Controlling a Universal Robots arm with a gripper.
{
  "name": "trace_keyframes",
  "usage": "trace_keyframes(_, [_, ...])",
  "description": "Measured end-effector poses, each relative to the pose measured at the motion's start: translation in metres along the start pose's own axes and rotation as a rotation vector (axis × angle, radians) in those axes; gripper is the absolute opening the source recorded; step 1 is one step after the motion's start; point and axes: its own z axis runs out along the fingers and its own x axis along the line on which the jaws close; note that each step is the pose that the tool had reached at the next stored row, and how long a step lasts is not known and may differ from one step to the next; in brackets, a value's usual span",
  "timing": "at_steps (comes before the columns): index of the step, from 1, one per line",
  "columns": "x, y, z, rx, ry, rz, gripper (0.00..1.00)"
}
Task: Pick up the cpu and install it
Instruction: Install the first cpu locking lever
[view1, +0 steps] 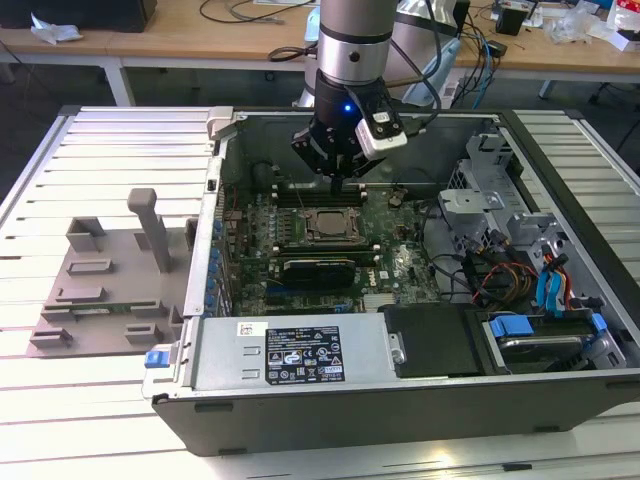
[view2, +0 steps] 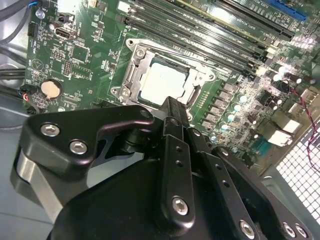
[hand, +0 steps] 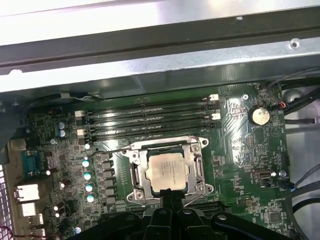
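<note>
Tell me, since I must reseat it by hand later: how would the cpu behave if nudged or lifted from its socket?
The cpu looks flat, thin and metal-topped, so probably stiff and light. Lying level inside the socket frame, it likely won't slide sideways when nudged. Its smooth pale top offers little grip, and I'd treat it as fragile.

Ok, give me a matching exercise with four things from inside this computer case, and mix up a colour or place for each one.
Things:
1. cpu
2. coin battery
3. memory slots
4. grey plastic fixture

Descriptions:
A. long dark parallel rows beside the socket
B. outside the case, on the slatted table at the exterior view's left
C. pale silver square seated in the metal socket frame
D. small round silver disc on the green board

Pairs: 1-C, 2-D, 3-A, 4-B
</note>
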Motion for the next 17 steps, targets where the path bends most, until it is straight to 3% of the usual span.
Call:
trace_keyframes(1, [0.0000,0.0000,0.0000,0.0000,-0.0001,-0.004,0.11])
trace_keyframes(3, [0.0000,0.0001,0.0001,-0.0098,0.0008,-0.009,0.11])
trace_keyframes(4, [0.0000,0.0000,0.0000,-0.0294,0.0032,-0.014,0.11])
trace_keyframes(7, [0.0000,0.0000,0.0000,-0.0295,0.0026,-0.065,0.11])
trace_keyframes(9, [0.0000,0.0000,0.0000,-0.0281,0.0014,-0.149,0.11])
trace_keyframes(17, [0.0000,0.0001,0.0000,-0.0258,0.0011,-0.158,0.11])
